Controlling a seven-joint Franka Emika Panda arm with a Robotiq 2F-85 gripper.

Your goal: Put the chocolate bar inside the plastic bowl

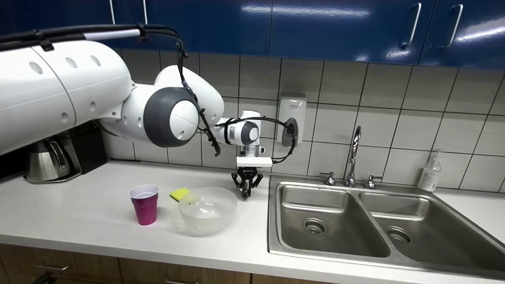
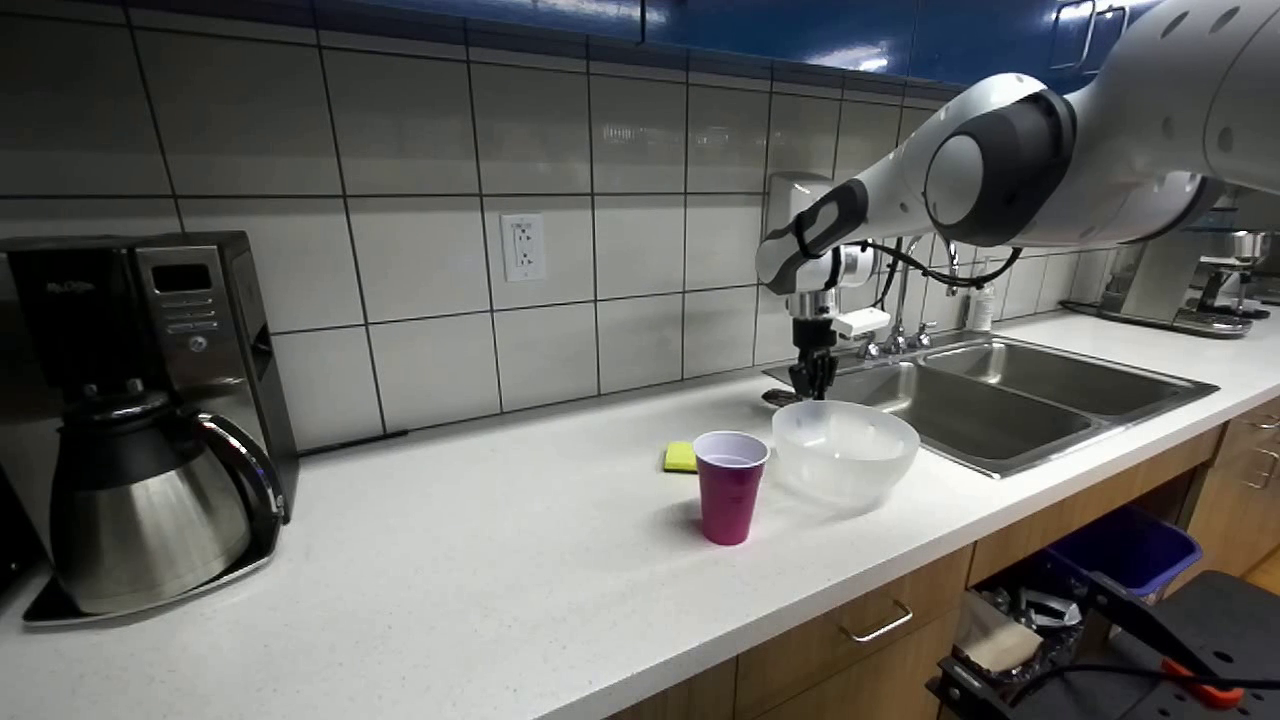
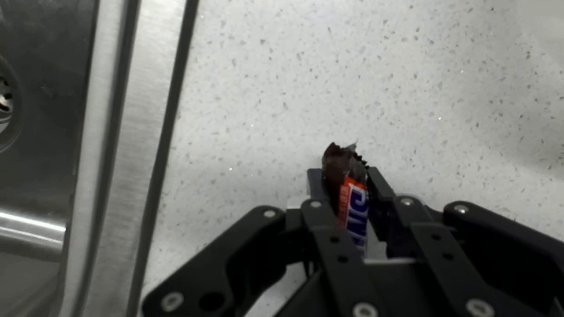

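The chocolate bar (image 3: 346,187) has a dark brown wrapper with a red, white and blue label. In the wrist view it stands between the two fingers of my gripper (image 3: 345,181), which are closed against its sides. In an exterior view the dark end of the bar (image 2: 779,398) sticks out beside my gripper (image 2: 814,385). My gripper (image 1: 246,193) points down, low near the counter behind the bowl and beside the sink. The translucent plastic bowl (image 1: 208,211) stands upright on the counter; it also shows in an exterior view (image 2: 845,455). No contents are visible in it.
A magenta cup (image 1: 145,207) stands beside the bowl. A yellow-green sponge (image 1: 179,193) lies behind them. The double sink (image 1: 272,221) borders the gripper's other side. The tiled wall (image 1: 221,154) with a soap dispenser (image 1: 291,118) is close behind. A coffee maker (image 2: 150,430) stands farther along.
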